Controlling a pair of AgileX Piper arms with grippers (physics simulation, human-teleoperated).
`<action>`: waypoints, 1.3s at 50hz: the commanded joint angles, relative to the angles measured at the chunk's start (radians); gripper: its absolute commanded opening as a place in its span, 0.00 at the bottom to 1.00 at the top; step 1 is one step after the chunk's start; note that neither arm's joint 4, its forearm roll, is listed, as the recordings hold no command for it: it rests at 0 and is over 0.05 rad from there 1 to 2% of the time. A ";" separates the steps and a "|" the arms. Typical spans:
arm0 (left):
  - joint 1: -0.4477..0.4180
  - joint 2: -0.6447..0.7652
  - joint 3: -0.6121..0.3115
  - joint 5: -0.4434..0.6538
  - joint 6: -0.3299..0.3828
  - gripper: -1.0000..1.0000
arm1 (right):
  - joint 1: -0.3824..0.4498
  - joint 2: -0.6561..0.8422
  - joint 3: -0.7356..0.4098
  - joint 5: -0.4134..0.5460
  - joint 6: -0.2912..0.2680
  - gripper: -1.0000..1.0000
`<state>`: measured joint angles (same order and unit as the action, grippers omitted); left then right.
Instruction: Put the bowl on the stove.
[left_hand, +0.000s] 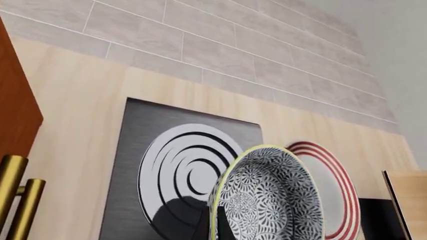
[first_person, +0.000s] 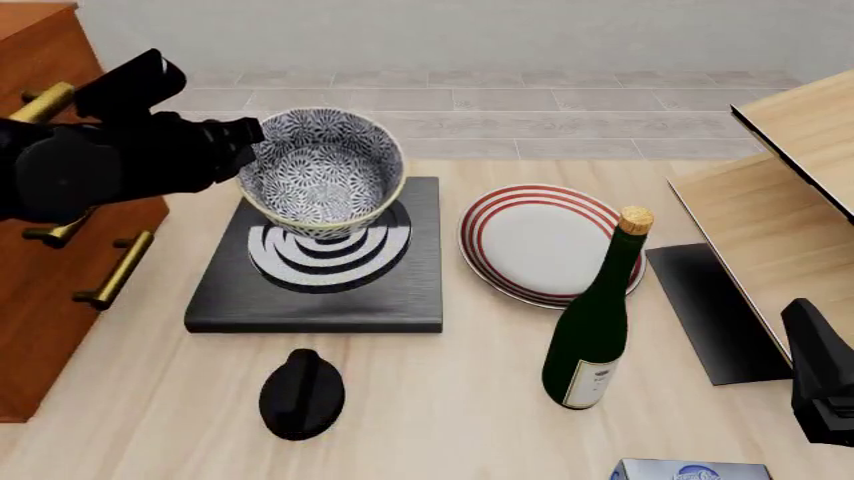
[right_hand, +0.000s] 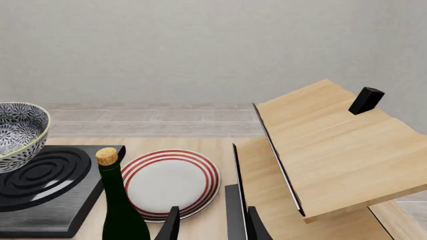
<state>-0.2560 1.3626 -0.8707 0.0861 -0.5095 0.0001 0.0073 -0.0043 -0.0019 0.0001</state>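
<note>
- You are in the step where the bowl (first_person: 324, 171) is carried to its spot. It hangs in the air over the stove (first_person: 320, 256), tipped a little, and does not seem to sit on it yet.
- Your left gripper (first_person: 244, 142) is at the bowl's 9 o'clock side in the front view and looks clamped on the bowl's rim. Its fingers are hard to make out, but the bowl is up in the air, so I judge it is being held.
- The burner (first_person: 330, 245) with its round rings lies right under the bowl, a bit toward 6 o'clock of it.
- Next, I think you need to bring the bowl straight down, make it level, and rest it in the middle of the rings. Only then let go.
- Go slow. The red-ringed plate (first_person: 550, 240) sits just beside the stove at 3 o'clock, so do not drift that way.
- The green bottle (first_person: 597, 325) stands at about 4 o'clock from the stove, out of the way.
- Your right gripper (right_hand: 210, 227) waits low at the near right with its fingers apart and nothing in them. It can stay there.
</note>
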 joint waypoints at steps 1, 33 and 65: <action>0.014 0.031 -0.013 -0.026 0.015 0.00 | 0.000 0.000 0.000 0.000 0.000 1.00; 0.075 0.159 -0.036 -0.122 0.063 0.00 | 0.002 -0.004 -0.026 0.030 0.001 1.00; 0.057 0.178 -0.028 -0.151 0.091 0.00 | 0.002 -0.003 -0.023 0.025 0.001 1.00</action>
<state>-0.1936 1.5415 -0.9027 -0.0534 -0.4279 0.0019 0.0038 -0.0297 0.0268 0.0012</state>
